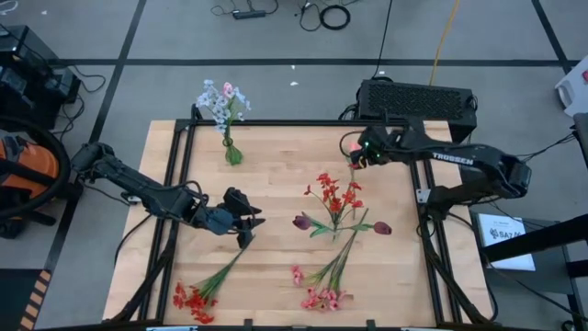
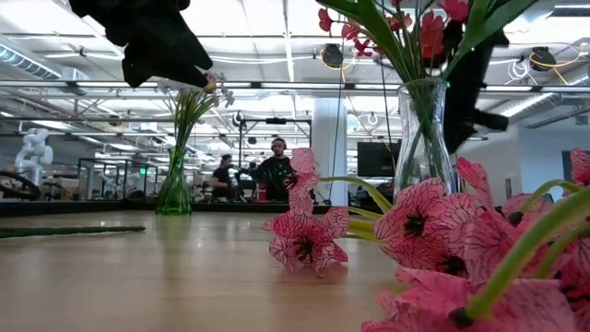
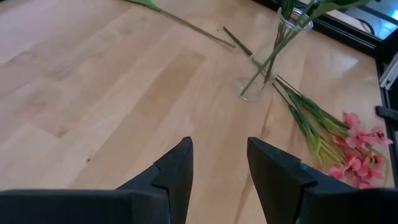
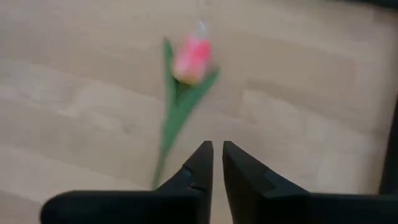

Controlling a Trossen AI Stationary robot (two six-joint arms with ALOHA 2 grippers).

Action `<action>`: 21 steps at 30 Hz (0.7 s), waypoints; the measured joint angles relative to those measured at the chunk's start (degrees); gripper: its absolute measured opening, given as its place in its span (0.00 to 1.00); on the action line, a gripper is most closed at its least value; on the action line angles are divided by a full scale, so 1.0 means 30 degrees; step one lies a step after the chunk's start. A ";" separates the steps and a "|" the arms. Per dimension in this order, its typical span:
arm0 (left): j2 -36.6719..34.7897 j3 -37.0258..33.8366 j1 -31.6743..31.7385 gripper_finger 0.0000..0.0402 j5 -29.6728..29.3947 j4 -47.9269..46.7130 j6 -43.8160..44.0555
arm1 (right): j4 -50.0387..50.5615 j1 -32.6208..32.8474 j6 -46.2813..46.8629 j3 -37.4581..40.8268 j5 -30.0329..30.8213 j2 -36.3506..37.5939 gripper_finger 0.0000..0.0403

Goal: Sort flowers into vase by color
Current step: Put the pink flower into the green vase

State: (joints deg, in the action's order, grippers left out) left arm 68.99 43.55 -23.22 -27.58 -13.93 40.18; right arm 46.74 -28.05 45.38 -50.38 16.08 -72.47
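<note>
Wooden bench (image 1: 276,267) carries the flowers – a red spray in a clear vase (image 1: 336,204) mid-bench, pale blue-white blooms in a green vase (image 1: 231,152) at the far edge, pink sprays (image 1: 317,296) and a red spray (image 1: 193,299) lying near the front. Left end effector (image 1: 250,225) hovers mid-bench, fingers apart, empty. Right end effector (image 4: 217,163) – fingers a narrow slit apart, nothing between them – sits above a pink tulip (image 4: 191,59).

Overhead, table-level, 2 wrist cameras share table (image 1: 276,230).
</note>
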 joint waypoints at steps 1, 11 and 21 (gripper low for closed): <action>0.0000 0.0000 0.0000 0.39 -0.0089 0.0000 0.0000 | -0.0181 -0.0101 0.0141 0.0508 -0.0016 0.0000 0.09; 0.0000 0.0000 0.0000 0.39 -0.0703 0.0025 0.0007 | -0.4377 -0.0553 0.0470 0.3098 -0.1487 -0.0102 0.35; 0.0000 0.0000 0.0000 0.39 -0.0747 0.0051 0.0510 | -0.6157 -0.0553 -0.0055 0.2494 -0.1940 -0.3235 0.49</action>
State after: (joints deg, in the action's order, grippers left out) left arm 68.99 43.55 -23.22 -29.82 -13.78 41.71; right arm 28.27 -29.71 45.21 -42.89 10.26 -82.17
